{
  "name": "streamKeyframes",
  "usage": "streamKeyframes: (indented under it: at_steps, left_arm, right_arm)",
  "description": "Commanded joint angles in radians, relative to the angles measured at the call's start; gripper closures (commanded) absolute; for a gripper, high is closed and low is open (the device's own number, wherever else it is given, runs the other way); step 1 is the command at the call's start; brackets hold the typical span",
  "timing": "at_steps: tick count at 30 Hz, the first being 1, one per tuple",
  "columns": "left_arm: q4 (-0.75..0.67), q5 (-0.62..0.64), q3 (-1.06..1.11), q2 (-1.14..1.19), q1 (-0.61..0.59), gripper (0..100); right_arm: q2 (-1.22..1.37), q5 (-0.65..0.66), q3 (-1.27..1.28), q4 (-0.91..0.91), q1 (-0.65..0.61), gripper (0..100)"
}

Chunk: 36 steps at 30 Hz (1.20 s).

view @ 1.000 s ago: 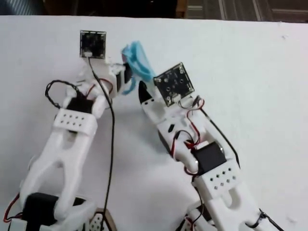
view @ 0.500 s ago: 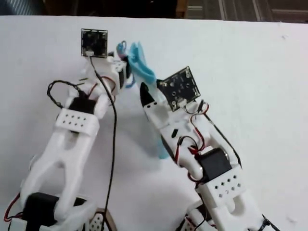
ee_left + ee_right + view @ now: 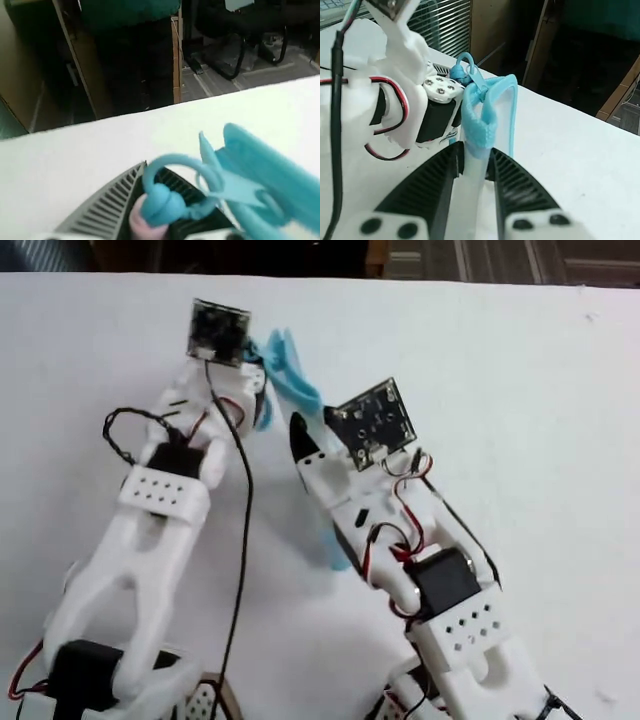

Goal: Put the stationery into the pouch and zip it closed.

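Note:
A light blue pouch (image 3: 291,377) hangs off the table between my two arms, and its lower end (image 3: 335,540) trails beside the right arm. In the right wrist view my right gripper (image 3: 473,152) is shut on the pouch's edge (image 3: 489,107), with both black fingers (image 3: 436,182) pinching it. My left gripper (image 3: 146,210) is shut on the zipper pull (image 3: 162,202), a blue cord loop with a knot, at the pouch's (image 3: 270,172) top end. In the high view the left gripper (image 3: 262,380) sits just left of the pouch, and the right gripper (image 3: 305,435) at its edge.
The white table (image 3: 500,370) spreads wide to the right and far side of the arms. Its far edge (image 3: 150,112) runs behind the pouch, with dark furniture and chairs beyond. Loose black and red cables (image 3: 240,530) hang along both arms.
The right arm drew back toward the near side, stretching the pouch so its lower end shows. The left wrist swung slightly right, still holding the zipper pull.

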Motion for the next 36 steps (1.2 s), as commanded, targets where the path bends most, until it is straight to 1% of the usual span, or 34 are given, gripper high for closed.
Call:
streamKeyframes:
  at_steps: [1, 4, 8, 10, 13, 20, 25, 27, 30, 36]
  left_arm:
    - [-0.011, -0.049, -0.044, -0.062, 0.002, 98]
    - [0.064, -0.049, -0.061, -0.067, -0.016, 98]
    - [0.281, -0.048, -0.120, -0.133, -0.025, 98]
    - [0.388, -0.014, -0.144, -0.191, -0.025, 98]
    - [0.496, 0.046, -0.160, -0.288, -0.050, 98]
    - [0.643, 0.072, -0.161, -0.506, -0.050, 98]
    - [0.793, 0.072, -0.215, -0.631, -0.041, 98]
    - [0.821, 0.072, -0.232, -0.654, -0.016, 98]
    - [0.856, 0.072, -0.230, -0.659, 0.042, 98]
    - [0.893, 0.072, -0.235, -0.664, 0.168, 98]
  right_arm:
    - [-0.036, -0.006, -0.017, -0.001, 0.010, 98.1]
    - [-0.033, -0.006, -0.014, -0.004, 0.010, 98.1]
    - [-0.025, -0.008, -0.014, -0.010, 0.012, 98.1]
    - [-0.025, -0.044, -0.015, -0.010, 0.013, 98.1]
    - [-0.022, -0.091, -0.017, -0.012, 0.030, 98.1]
    - [0.059, -0.100, -0.021, -0.024, 0.047, 98.1]
    - [0.110, -0.149, -0.028, -0.024, 0.044, 98.1]
    - [0.120, -0.150, -0.051, -0.018, 0.030, 98.1]
    - [0.140, -0.189, -0.101, -0.016, 0.024, 98.2]
    - [0.278, -0.196, -0.222, -0.016, -0.033, 98.2]
